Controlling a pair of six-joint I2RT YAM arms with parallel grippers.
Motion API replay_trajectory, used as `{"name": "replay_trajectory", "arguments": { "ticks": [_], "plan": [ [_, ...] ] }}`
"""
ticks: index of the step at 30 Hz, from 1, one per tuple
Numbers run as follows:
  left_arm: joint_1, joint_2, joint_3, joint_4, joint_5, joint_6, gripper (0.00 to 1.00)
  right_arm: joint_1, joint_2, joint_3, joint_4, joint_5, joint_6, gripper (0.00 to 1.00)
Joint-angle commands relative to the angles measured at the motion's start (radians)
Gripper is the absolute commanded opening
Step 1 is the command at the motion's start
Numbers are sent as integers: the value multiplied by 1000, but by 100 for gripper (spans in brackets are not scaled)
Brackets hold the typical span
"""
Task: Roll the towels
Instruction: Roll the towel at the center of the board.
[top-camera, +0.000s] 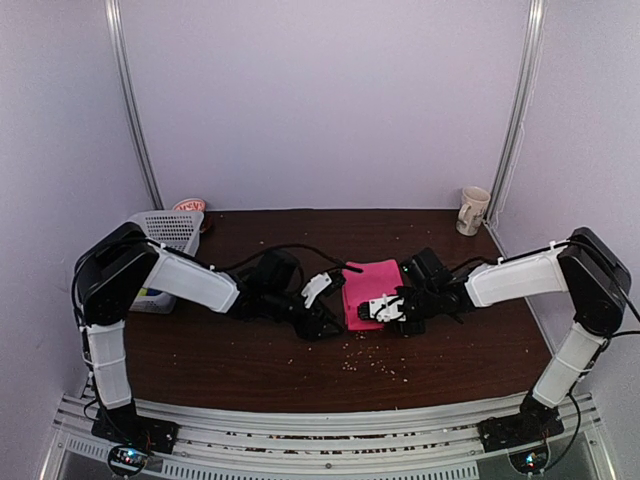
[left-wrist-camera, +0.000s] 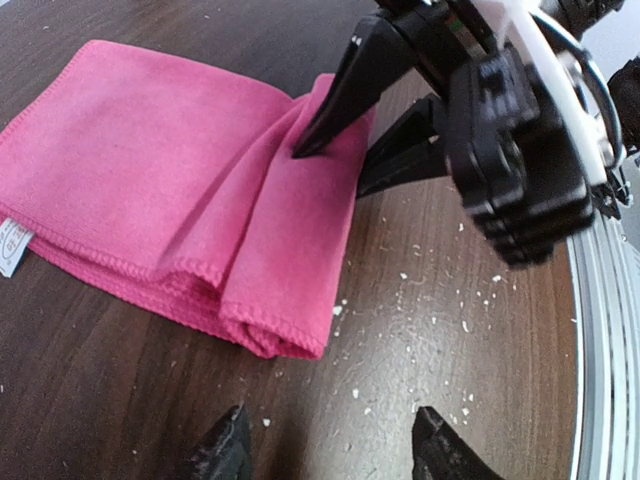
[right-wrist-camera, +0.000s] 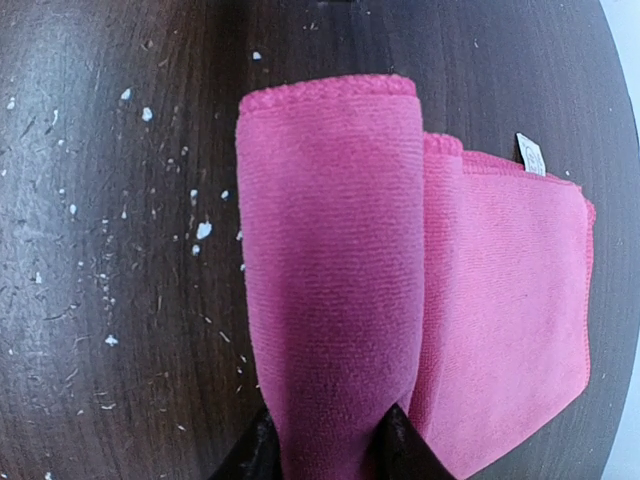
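The desk (top-camera: 250, 360) is dark brown wood grain, smooth and matte. At its far left corner stands a white plastic lattice basket (top-camera: 170, 228), square-walled.

Near the desk's middle lies the towel (top-camera: 368, 280), plain bright pink, soft short-pile cloth with a stitched hem. It is folded flat, and its near end is turned over into a rounded fold.

A cream mug (top-camera: 472, 210), glazed and upright, stands at the far right corner, well apart from the towel.

The right gripper (right-wrist-camera: 328, 455), with black tapered fingers, pinches that rounded fold between its tips. The left gripper (left-wrist-camera: 330, 452) is spread, its tips apart above bare wood just beside the towel's hem, holding nothing.

A small white tag (right-wrist-camera: 530, 153) pokes from the towel's left edge; its print is too small to read.

Pale crumbs (top-camera: 370, 362) speckle the wood near the towel.
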Motion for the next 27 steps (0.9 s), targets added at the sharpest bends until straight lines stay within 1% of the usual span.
{"name": "replay_trajectory", "arguments": {
  "ticks": [1,6,9,11,15,20,22,27],
  "plan": [
    [6,-63,-52,67,-11,51,56,-8,33,52,-70,4,26,28],
    [6,-129,-124,106,-58,145,59,-14,59,116,-173,-41,29,13],
    [5,-182,-200,175,-106,235,62,-16,69,158,-249,-82,27,7],
    [3,-218,-258,240,-147,288,63,-21,75,191,-314,-122,31,6],
    [-10,-255,-344,359,-221,395,64,-29,82,239,-421,-199,30,5],
    [-65,-243,-385,451,-293,511,64,-46,106,294,-541,-299,33,5],
    [-93,-222,-381,477,-324,556,64,-54,122,312,-581,-327,35,5],
    [-170,-139,-317,479,-394,638,64,-68,167,335,-641,-373,38,5]
  ]
}}
